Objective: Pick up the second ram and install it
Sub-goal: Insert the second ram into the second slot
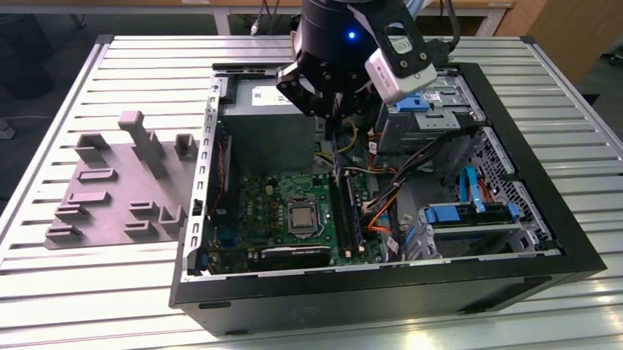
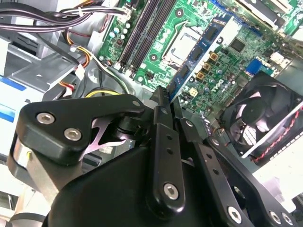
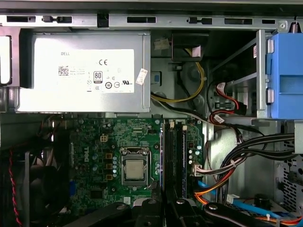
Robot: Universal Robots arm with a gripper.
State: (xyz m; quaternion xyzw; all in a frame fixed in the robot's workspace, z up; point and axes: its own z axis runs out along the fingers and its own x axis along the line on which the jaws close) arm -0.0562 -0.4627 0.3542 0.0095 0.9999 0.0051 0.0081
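Above the motherboard [image 1: 292, 211], jaws pinching the second ram [image 2: 162, 101] (edge-on).

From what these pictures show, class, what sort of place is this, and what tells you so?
Probably a robotics lab or test bench: an open computer case lies on a slatted metal table, beside a grey parts fixture, with the gripper above the motherboard.

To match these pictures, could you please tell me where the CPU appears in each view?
Exterior view: CPU mid-board, on the exterior view's left of the slots.
Second wrist view: CPU right beside the slots.
First wrist view: CPU beside the slots, near the power supply.
Shared landmark: the slots.
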